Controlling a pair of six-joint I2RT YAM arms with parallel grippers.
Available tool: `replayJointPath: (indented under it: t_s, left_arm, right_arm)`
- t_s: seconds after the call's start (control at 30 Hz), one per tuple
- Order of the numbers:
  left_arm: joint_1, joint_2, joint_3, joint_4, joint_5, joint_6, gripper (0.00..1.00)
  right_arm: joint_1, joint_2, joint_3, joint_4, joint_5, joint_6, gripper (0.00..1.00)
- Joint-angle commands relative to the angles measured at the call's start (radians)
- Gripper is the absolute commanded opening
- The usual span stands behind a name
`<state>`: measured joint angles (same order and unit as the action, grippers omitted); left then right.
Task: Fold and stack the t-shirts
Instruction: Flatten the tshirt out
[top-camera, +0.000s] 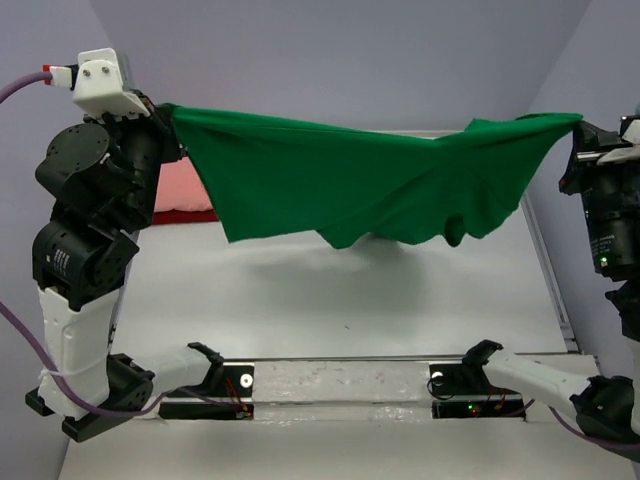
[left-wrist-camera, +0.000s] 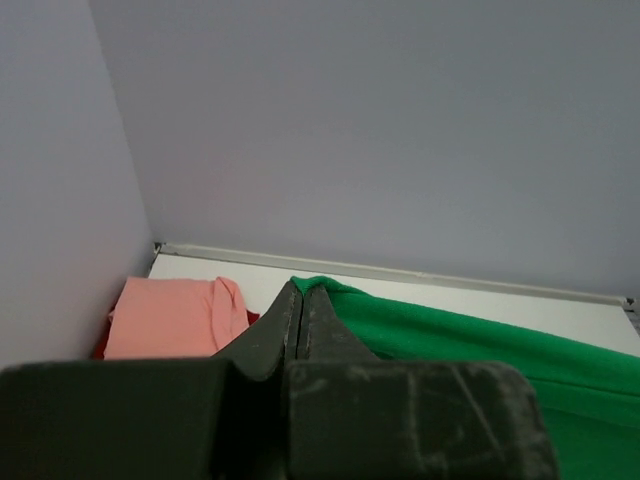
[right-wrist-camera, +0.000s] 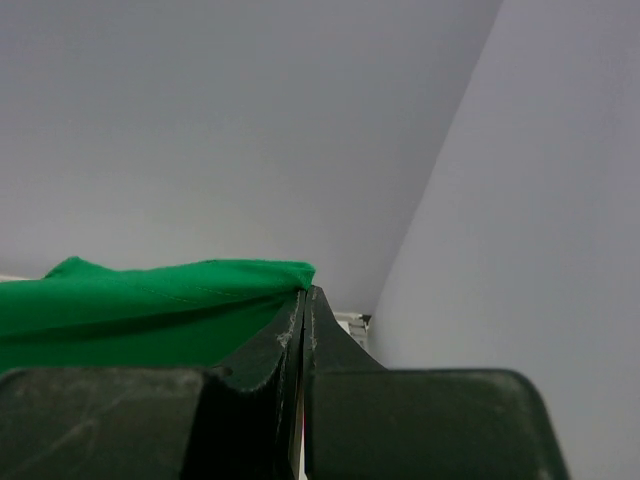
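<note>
Arm bases: you see both at the near edge of the table (top-camera: 300, 295), well apart from each other.
Left gripper (left-wrist-camera: 303, 291): raised high on the left side; its fingers are pressed together on one upper corner of the green t-shirt (top-camera: 350, 185).
Right gripper (right-wrist-camera: 304, 296): raised high on the right side; its fingers pinch the opposite upper corner.
Green t-shirt: it hangs in the air between your two grippers, the top edge stretched, the middle sagging in folds above the table.
Salmon pink t-shirt (top-camera: 185, 183): folded, lying at the far left of the table, behind the left arm.
Dark red t-shirt (top-camera: 190, 214): under the pink one; only its edge shows.
</note>
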<state>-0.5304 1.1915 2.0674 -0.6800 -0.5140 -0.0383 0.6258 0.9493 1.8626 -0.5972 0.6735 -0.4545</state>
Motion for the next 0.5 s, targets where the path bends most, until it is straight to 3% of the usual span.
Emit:
replayJointPath:
  t_s: [0.0, 0.1, 0.2, 0.47]
  left_arm:
    - [-0.005, 0.071, 0.069, 0.046, -0.023, 0.017, 0.00]
    - [-0.003, 0.103, 0.123, 0.046, 0.012, 0.006, 0.00]
    - [-0.005, 0.138, 0.154, 0.051, 0.022, 0.009, 0.00]
    - [-0.003, 0.194, 0.186, 0.060, 0.037, 0.017, 0.00]
  right_arm:
    - [0.026, 0.037, 0.039, 0.082, 0.043, -0.061, 0.00]
    - [0.026, 0.072, 0.128, 0.073, 0.008, 0.002, 0.00]
    - [0.026, 0.115, 0.294, 0.037, -0.124, 0.089, 0.00]
    - [0.038, 0.279, 0.618, 0.060, -0.323, 0.103, 0.00]
